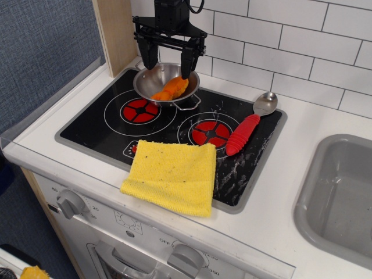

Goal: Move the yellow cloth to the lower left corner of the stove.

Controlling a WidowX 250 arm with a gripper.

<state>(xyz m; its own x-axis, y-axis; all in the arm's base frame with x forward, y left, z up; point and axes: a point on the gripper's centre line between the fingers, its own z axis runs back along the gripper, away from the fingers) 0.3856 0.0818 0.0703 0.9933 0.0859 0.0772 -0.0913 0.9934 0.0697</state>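
Observation:
The yellow cloth (172, 175) lies flat on the front middle of the stove (99, 125), overlapping its front grey rim. The stove is a black glossy cooktop with two red burner marks. My black gripper (168, 65) hangs at the back of the stove, above a small metal pot (166, 83) that holds an orange piece of food (171, 89). Its two fingers are spread apart over the pot and hold nothing. The gripper is far from the cloth.
A spoon with a red ribbed handle (247, 128) lies on the right side of the cooktop. A grey sink (340, 195) is at the right. A white tiled wall stands behind, a wooden post (115, 32) at the back left. Knobs (71, 203) sit on the white front.

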